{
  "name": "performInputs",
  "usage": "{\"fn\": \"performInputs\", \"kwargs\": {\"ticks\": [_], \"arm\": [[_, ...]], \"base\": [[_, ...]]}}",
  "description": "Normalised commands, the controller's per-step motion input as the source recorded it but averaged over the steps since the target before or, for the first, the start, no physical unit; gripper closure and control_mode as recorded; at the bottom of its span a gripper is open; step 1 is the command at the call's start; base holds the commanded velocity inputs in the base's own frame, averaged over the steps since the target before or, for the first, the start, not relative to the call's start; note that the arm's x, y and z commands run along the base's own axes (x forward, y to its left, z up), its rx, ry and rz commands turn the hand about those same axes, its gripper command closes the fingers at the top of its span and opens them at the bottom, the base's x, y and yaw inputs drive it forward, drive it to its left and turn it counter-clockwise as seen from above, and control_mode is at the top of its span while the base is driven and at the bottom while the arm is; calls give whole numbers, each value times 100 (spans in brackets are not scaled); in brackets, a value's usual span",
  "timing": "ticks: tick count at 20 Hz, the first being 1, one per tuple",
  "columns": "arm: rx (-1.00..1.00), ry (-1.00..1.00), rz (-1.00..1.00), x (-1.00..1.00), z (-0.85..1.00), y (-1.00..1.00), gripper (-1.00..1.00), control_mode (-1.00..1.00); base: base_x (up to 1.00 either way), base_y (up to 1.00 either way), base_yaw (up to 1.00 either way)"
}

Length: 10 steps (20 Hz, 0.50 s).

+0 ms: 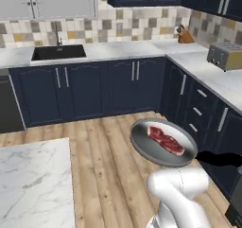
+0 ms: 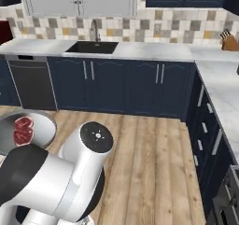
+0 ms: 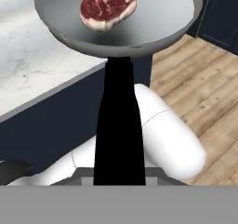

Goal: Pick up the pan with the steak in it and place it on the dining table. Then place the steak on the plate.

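Though partly cropped, marbled red steak [image 3: 109, 5]

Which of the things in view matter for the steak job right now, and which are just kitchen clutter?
Job: pan held aloft by its black handle, steak lying in it, dining table at lower left, gripper shut on the handle.
Clutter: toaster, knife block, sink, all on the wall counters.
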Motion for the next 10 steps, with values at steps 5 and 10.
{"fn": "performInputs", "kwargs": {"ticks": [5,10], "arm": [[0,0,0,0,0,0,100,100],[0,0,0,0,0,0,100,100]], "base": [[-22,0,40],[21,-22,-2]]}}
